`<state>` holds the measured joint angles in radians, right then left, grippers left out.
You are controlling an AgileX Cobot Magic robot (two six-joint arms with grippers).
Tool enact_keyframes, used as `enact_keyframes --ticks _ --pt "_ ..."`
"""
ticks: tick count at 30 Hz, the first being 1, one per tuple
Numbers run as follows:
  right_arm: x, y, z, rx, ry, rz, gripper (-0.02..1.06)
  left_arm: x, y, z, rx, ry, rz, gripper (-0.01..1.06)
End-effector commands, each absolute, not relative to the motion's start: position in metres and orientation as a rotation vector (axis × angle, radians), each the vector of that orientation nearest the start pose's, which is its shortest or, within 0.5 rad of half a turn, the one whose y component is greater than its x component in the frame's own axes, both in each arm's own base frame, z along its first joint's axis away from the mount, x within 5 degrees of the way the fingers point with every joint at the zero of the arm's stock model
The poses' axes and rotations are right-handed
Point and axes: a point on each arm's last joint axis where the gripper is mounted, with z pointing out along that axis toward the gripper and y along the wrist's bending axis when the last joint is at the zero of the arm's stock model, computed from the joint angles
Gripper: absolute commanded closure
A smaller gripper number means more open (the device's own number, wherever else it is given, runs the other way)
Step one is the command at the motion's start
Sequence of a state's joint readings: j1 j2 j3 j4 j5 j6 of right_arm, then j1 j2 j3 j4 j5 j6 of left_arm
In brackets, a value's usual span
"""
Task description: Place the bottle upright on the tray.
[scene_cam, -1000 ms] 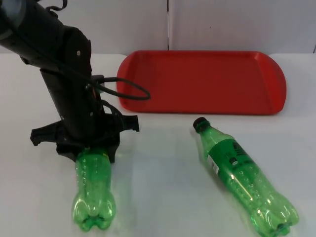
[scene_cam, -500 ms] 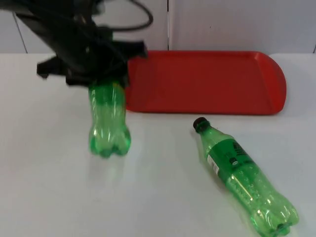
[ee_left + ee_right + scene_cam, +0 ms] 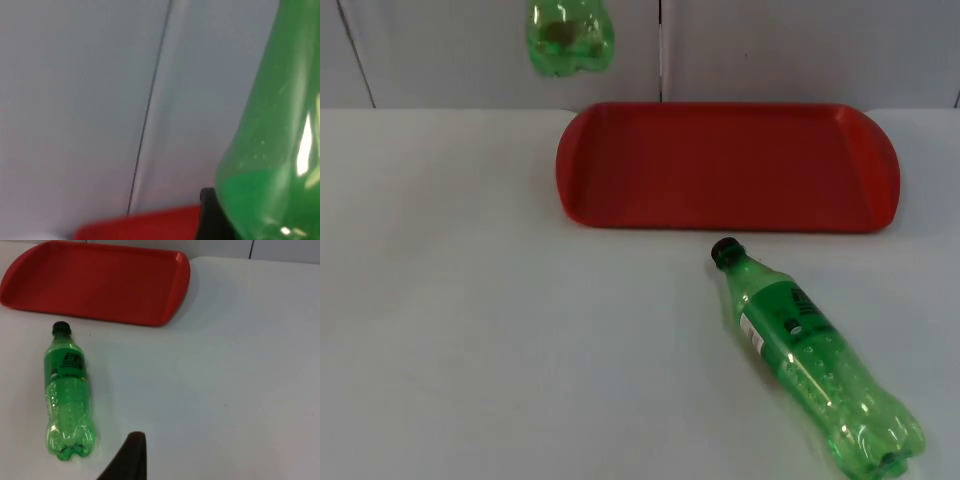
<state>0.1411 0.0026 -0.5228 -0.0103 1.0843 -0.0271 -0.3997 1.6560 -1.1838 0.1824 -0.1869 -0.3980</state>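
A green bottle (image 3: pixel 570 35) hangs high in front of the grey wall, beyond the tray's left end, with its base towards the top camera. My left gripper (image 3: pixel 240 215) is shut on it, and one black fingertip (image 3: pixel 210 217) lies against its side (image 3: pixel 270 150). A second green bottle (image 3: pixel 810 360) with a black cap and a label lies on the table in front of the red tray (image 3: pixel 730 165); its cap points at the tray. My right gripper (image 3: pixel 131 460) waits above the table, beside that bottle's base (image 3: pixel 70 440).
The tray (image 3: pixel 95 280) lies at the back of the white table against the grey partition wall (image 3: pixel 800 50). A vertical seam (image 3: pixel 150 110) runs down the wall. Bare table spreads left of the lying bottle and in front of the tray.
The left arm has lifted its bottle off the table's left front, up and back towards the wall, and has left the top view. The lying bottle has not moved.
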Motion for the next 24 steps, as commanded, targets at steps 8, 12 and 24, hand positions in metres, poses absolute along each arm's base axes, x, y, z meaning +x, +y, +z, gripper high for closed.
enact_keyframes --ticks 8,12,24 --pt "-0.007 -0.002 0.281 -0.175 2.036 0.044 -0.01 0.358 -0.173 0.331 0.487 1.366 -0.474 1.05" --pt "-0.007 -0.002 0.281 -0.174 2.036 0.042 -0.01 0.363 -0.177 0.324 0.515 1.321 -0.469 1.05" --pt "-0.007 -0.002 0.281 -0.174 2.036 0.042 -0.01 0.397 -0.190 0.285 0.498 1.309 -0.491 1.05"
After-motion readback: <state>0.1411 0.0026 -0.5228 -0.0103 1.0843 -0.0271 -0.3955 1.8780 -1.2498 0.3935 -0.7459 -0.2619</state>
